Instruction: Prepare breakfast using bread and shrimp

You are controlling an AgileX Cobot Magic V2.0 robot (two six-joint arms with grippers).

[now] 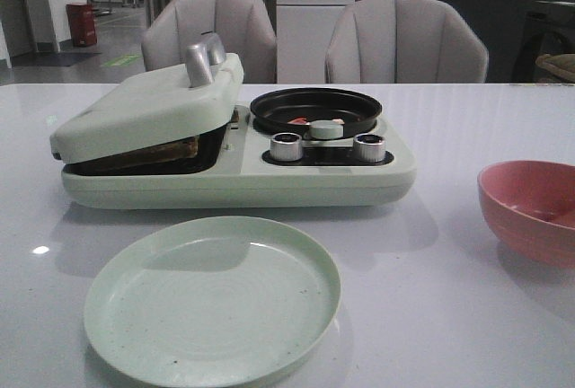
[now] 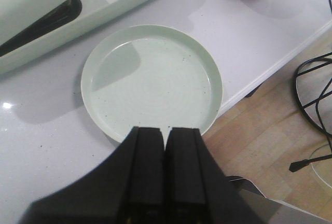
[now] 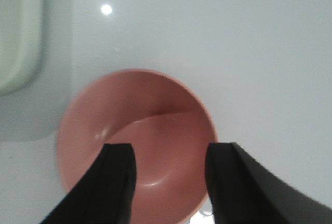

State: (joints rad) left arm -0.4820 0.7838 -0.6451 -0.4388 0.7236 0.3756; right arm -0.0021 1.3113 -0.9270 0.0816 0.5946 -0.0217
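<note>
The bench was white, smooth and a little shiny, with one small spot of light on it. Behind it stood two soft grey chairs, and the room at the back was dim. Past the bench edge, the left wrist view showed a brown wood floor with black cables on it.

A pale green cooker sat in the middle of the bench. Its big lid was tilted, not fully down, with a silver handle on top. The bread peeked out of the dark gap under the lid. A round black pan sat on the cooker's other side, and the shrimp lay in it as small pink and red bits. Two silver knobs stuck out in front of the pan.

A round, flat, pale green plate with tiny dark specks lay near the cooker. A smooth pink bowl sat well apart to the right.

The left fingers were black and pressed together, holding nothing, above the plate's rim. The right fingers were spread wide over the pink bowl, holding nothing.
</note>
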